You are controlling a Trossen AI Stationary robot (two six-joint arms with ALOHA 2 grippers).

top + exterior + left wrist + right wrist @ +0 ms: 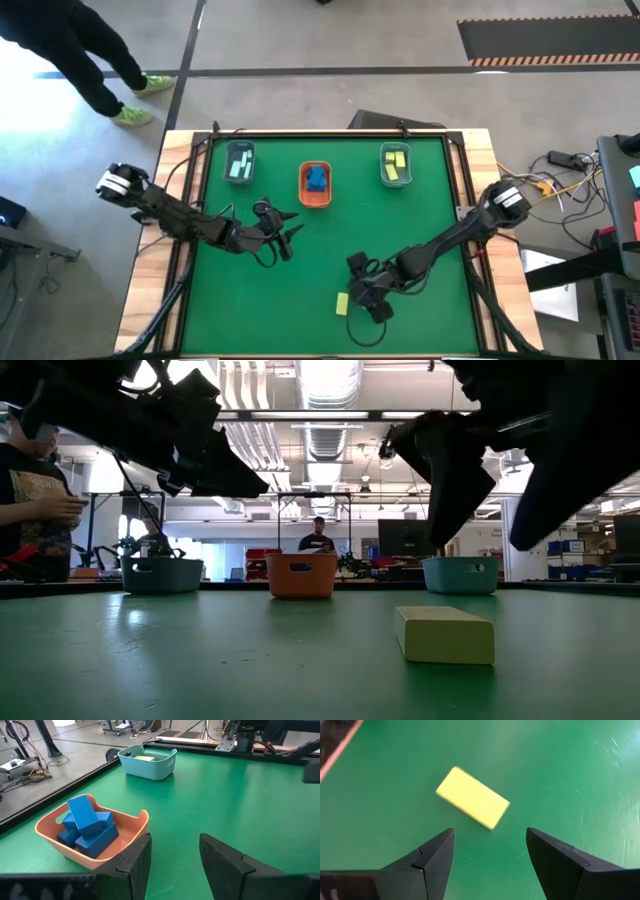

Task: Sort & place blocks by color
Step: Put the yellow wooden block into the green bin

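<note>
No legible txt, labels, brands or nos. anywhere in these views.

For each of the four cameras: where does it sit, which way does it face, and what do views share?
High: overhead, straight down; both arms, three trays, yellow block by the right gripper.
Low: table height, level toward the room; arms overhead, yellow block in front.
Left wrist: past the open left gripper toward the orange tray of blue blocks.
Right wrist: down past the open right gripper at the yellow block.
Shared: the yellow block appears in high, low and right wrist.
</note>
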